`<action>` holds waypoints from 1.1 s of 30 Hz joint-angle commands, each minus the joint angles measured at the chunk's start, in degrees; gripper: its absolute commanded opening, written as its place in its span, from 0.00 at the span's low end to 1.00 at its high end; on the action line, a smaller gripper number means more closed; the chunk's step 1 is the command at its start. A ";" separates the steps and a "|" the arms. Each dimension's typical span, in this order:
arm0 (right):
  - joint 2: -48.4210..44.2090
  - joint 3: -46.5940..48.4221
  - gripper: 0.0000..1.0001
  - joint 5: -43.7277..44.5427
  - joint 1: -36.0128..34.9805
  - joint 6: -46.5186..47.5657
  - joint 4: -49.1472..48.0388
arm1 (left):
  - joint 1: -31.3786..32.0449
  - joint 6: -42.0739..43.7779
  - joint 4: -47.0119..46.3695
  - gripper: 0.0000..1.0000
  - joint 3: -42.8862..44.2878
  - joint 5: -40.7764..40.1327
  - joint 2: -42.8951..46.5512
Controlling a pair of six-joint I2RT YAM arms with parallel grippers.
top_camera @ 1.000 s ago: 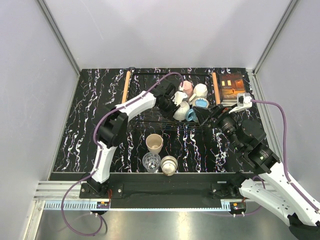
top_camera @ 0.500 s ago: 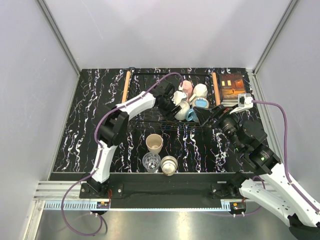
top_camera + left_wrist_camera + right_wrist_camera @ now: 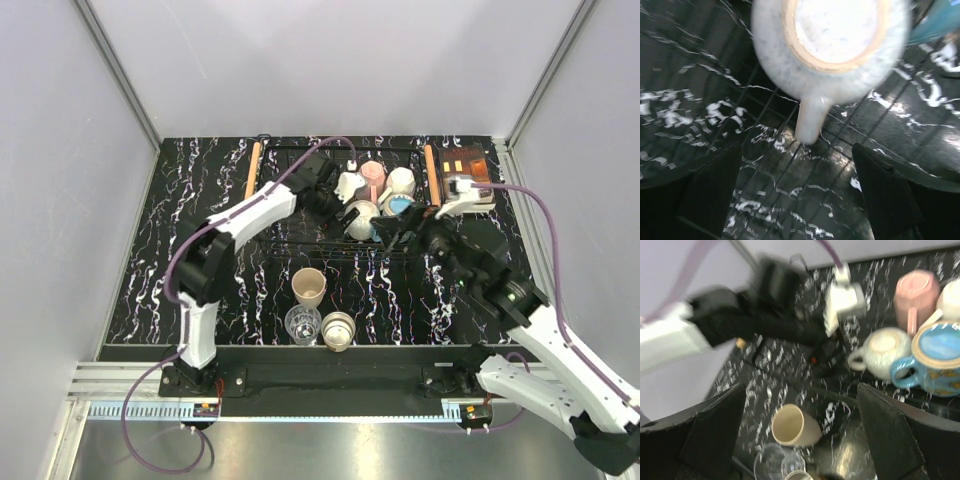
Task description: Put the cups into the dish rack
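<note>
Black wire formed the dish rack [image 3: 290,238], which stood at the far middle of the marbled worktop [image 3: 170,220], with a wooden rod handle at each end. Four mugs were grouped in its right part: a pink mug [image 3: 914,292], a white mug [image 3: 400,181] beside it, a speckled white mug [image 3: 832,40] turned bottom up, and a blue mug [image 3: 935,357] touching the speckled one. The left claw [image 3: 796,150] hung over the rack, just beside the speckled mug. Its fingers [image 3: 710,190] stood wide apart and grasped nothing, and the mug's handle pointed toward the gap. The right claw [image 3: 801,387] was released too, near the front right edge of the rack, with nothing between its fingers. Three cups were on the worktop in front of the rack: a cream cup [image 3: 309,287] standing upright, a clear glass tumbler [image 3: 303,324], and a third cup [image 3: 338,330] upright just beside the tumbler. An orange-brown book [image 3: 465,172] lay beside the rack's right handle
</note>
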State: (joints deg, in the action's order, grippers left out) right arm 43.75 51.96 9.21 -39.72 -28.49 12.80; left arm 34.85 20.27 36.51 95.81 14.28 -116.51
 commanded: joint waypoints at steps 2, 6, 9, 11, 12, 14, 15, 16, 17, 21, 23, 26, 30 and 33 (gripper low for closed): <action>10.73 5.51 1.00 -11.30 0.09 3.61 11.62 | -0.57 -3.66 -1.62 0.97 -0.01 0.04 14.44; 17.76 8.93 1.00 -10.10 -3.49 6.42 20.58 | -1.80 -6.12 0.83 0.97 2.44 0.39 20.70; 20.32 10.87 1.00 -5.79 -9.30 8.71 23.15 | -5.04 -10.94 2.77 0.96 3.51 1.71 24.99; 22.69 13.15 1.00 -5.43 -13.09 9.67 24.90 | -5.84 -13.15 3.30 0.94 1.59 -0.38 27.37; 23.57 13.77 1.00 -5.17 -14.23 10.03 25.43 | -5.93 -13.24 3.82 0.93 -1.04 -1.96 30.00; 25.16 15.35 0.97 -4.90 -17.83 10.91 26.05 | -5.93 -13.59 4.18 0.93 -4.39 -5.04 32.47; 25.51 15.79 0.85 -5.34 -18.71 10.83 25.96 | -6.20 -13.51 4.88 0.93 -7.80 -5.05 33.79; 26.21 16.15 0.79 -6.56 -19.77 10.22 26.75 | -6.29 -13.24 4.88 0.93 -9.75 -5.32 36.59; 26.65 16.85 0.73 -6.66 -20.47 9.95 27.36 | -6.37 -13.24 4.88 0.93 -11.33 -5.06 37.92; 28.58 16.68 0.69 -6.66 -24.25 9.42 30.09 | -7.08 -13.33 4.62 0.92 -17.67 -3.91 43.02; 28.85 15.89 0.68 -6.58 -26.18 8.45 30.88 | -7.51 -13.42 4.45 0.93 -19.43 -3.56 44.78; 29.47 15.01 0.68 -5.09 -28.99 7.49 33.16 | -7.78 -13.68 4.01 0.92 -21.01 -3.39 46.45; 31.22 14.57 0.68 -2.19 -33.38 7.22 35.63 | -7.69 -14.64 2.78 0.92 -22.86 -3.12 48.13; 34.63 17.02 0.68 -1.13 -35.76 8.18 35.28 | -7.78 -15.44 2.60 0.92 -23.21 -2.77 48.30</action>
State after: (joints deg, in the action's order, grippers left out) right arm 74.85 66.48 4.97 -72.40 -20.64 46.74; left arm 27.27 6.46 42.33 73.06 11.14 -70.17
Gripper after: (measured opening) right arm 0.677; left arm 0.921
